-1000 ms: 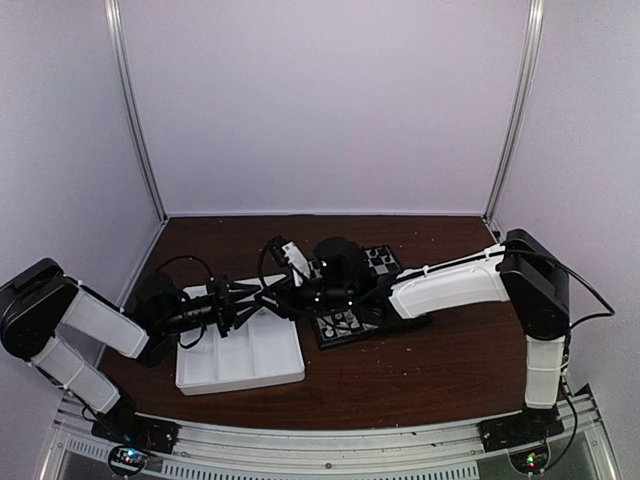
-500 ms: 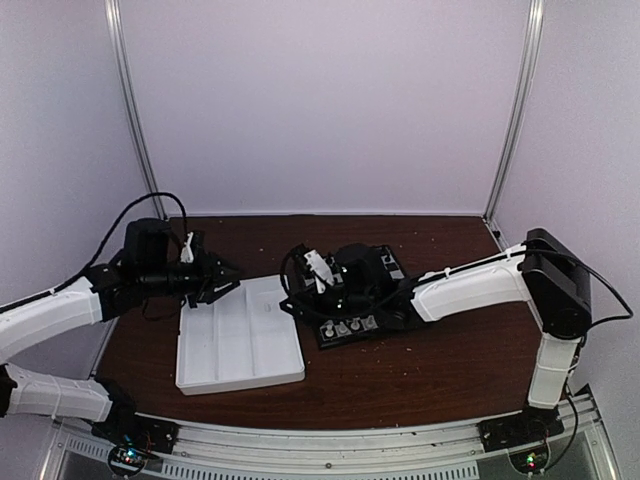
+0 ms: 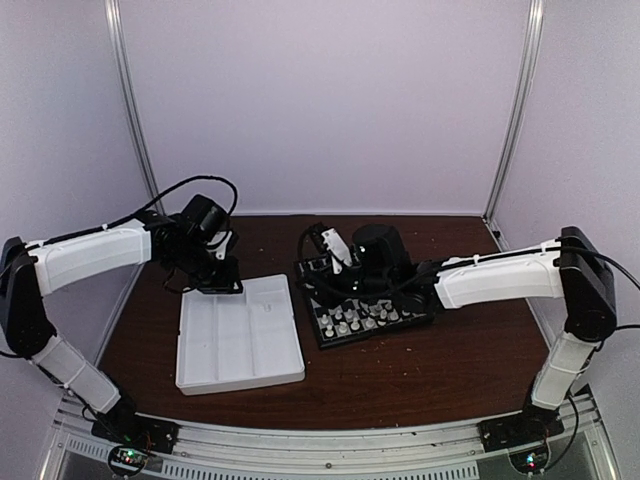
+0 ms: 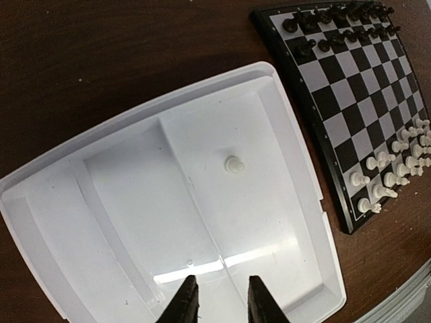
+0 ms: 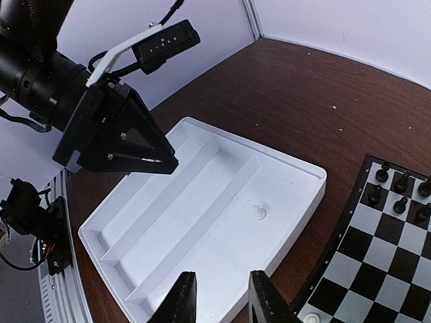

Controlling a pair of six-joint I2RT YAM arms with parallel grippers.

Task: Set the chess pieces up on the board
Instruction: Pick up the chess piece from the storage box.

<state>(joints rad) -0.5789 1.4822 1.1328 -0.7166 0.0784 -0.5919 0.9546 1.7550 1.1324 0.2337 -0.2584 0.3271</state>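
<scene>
The board [image 3: 330,338] lies right of the white tray [image 3: 240,378]. Several white chess pieces [image 3: 365,320] stand in its near rows, also in the left wrist view [image 4: 397,161]. Black pieces [image 4: 337,20] fill its far rows. One white pawn [image 4: 234,164] lies in the tray's right compartment, also in the right wrist view [image 5: 258,212]. My left gripper [image 3: 220,280] hovers over the tray's far left corner, open and empty [image 4: 220,303]. My right gripper [image 3: 312,272] hovers at the board's left edge, facing the tray, open and empty [image 5: 222,299].
The tray [image 4: 135,114] has three long compartments; the left and middle ones hold nothing. The board [image 5: 363,262] sits close to the tray's right wall. White walls and metal posts [image 3: 135,120] close in the dark wooden table.
The left gripper has come down a little over the tray's far left corner. The right gripper has drawn back from over the tray to the board's left edge.
</scene>
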